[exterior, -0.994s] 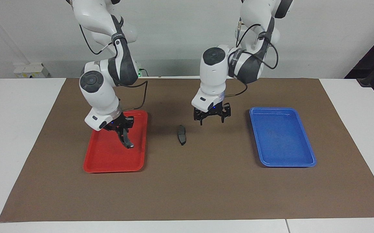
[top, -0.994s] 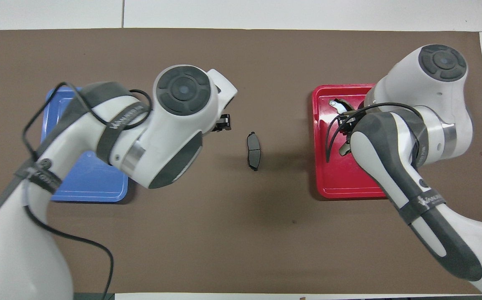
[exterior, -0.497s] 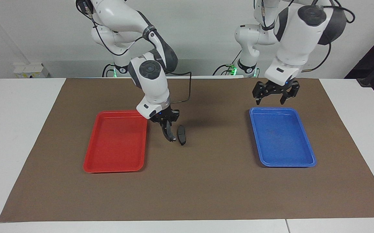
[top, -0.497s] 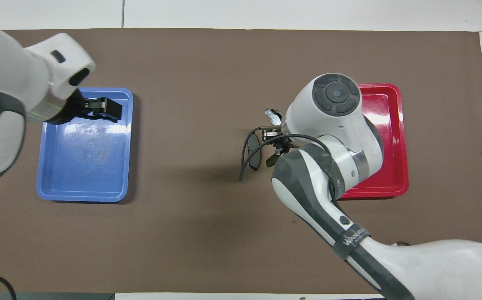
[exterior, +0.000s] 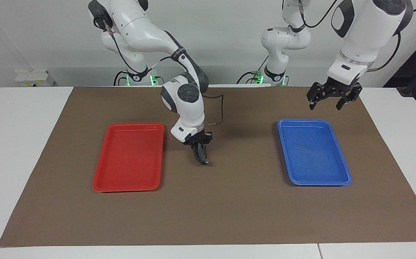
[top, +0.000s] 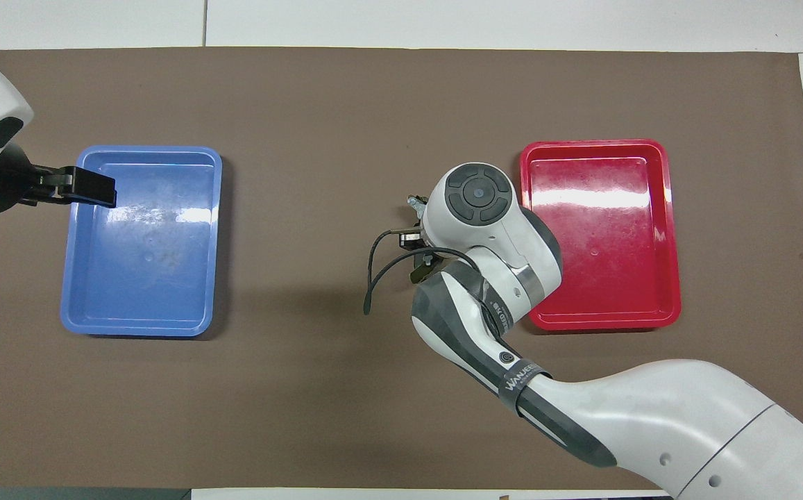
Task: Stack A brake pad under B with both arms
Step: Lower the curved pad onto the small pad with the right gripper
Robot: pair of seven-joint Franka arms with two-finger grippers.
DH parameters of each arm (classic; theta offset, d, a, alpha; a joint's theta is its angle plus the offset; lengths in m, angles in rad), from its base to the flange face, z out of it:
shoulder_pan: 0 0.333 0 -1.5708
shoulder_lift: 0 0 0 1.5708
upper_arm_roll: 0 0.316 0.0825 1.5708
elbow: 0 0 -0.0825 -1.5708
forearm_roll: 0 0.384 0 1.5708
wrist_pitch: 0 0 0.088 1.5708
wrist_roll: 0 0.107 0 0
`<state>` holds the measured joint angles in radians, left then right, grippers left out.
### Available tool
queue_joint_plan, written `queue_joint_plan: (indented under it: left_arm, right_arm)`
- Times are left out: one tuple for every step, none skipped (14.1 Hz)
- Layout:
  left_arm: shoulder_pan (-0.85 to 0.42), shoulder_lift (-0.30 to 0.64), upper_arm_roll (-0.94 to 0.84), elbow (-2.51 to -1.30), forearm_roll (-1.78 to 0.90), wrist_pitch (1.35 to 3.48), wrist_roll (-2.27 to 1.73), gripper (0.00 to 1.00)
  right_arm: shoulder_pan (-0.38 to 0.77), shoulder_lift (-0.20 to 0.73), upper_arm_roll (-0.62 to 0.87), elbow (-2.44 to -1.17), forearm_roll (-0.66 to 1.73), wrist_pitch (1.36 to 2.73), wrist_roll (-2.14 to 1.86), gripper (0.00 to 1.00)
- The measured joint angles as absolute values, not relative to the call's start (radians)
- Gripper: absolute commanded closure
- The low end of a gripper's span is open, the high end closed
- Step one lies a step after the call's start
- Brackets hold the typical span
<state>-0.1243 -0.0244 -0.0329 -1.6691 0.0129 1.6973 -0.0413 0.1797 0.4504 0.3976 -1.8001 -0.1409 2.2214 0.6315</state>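
My right gripper [exterior: 198, 145] is shut on B [exterior: 202, 157], the curved black brake piece, which hangs end-down from the fingers and reaches the mat's middle. The spot where the short grey pad A lay is covered by B and the gripper in the facing view and by the right wrist in the overhead view, so A is hidden. One notched metal end of B [top: 413, 202] peeks out beside the wrist. My left gripper [exterior: 331, 98] is open and empty, raised over the mat by the blue tray; it also shows in the overhead view [top: 89, 188].
An empty red tray [exterior: 128, 158] lies toward the right arm's end of the brown mat, also seen from overhead [top: 599, 229]. An empty blue tray [exterior: 314, 151] lies toward the left arm's end [top: 141, 236]. A black cable loops beside the right wrist.
My right gripper carried B out of the red tray to the mat's middle, over the spot where pad A lay. My left gripper drew away from the middle and rose by the blue tray.
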Motion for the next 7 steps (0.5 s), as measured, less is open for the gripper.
queue_joint_plan:
  left_arm:
    - [-0.124,-0.024,-0.033,-1.671,0.013,1.697,-0.041,0.00]
    - [-0.124,-0.024,-0.033,-1.673,0.013,1.697,-0.041,0.00]
    - [-0.124,-0.024,-0.033,-1.674,0.013,1.697,-0.041,0.00]
    - [-0.124,-0.025,-0.034,-1.677,0.013,1.697,-0.041,0.00]
    - [-0.124,-0.026,-0.033,-1.683,0.013,1.697,-0.041,0.00]
    - [-0.124,-0.026,-0.033,-1.691,0.013,1.697,-0.041,0.00]
    - [-0.124,-0.027,-0.032,-1.698,0.013,1.697,-0.041,0.00]
  right_arm:
    - [0.181,0.454,0.398,-1.801,-0.141,2.222,0.631,1.00]
    - [0.181,0.456,0.398,-1.804,-0.141,2.222,0.631,1.00]
    - [0.182,0.456,0.399,-1.807,-0.141,2.222,0.631,1.00]
    - [0.182,0.457,0.399,-1.809,-0.141,2.222,0.631,1.00]
    - [0.182,0.457,0.399,-1.810,-0.141,2.222,0.631,1.00]
    - [0.182,0.457,0.399,-1.811,-0.141,2.221,0.631,1.00]
    - [0.183,0.457,0.399,-1.814,-0.141,2.220,0.631,0.99]
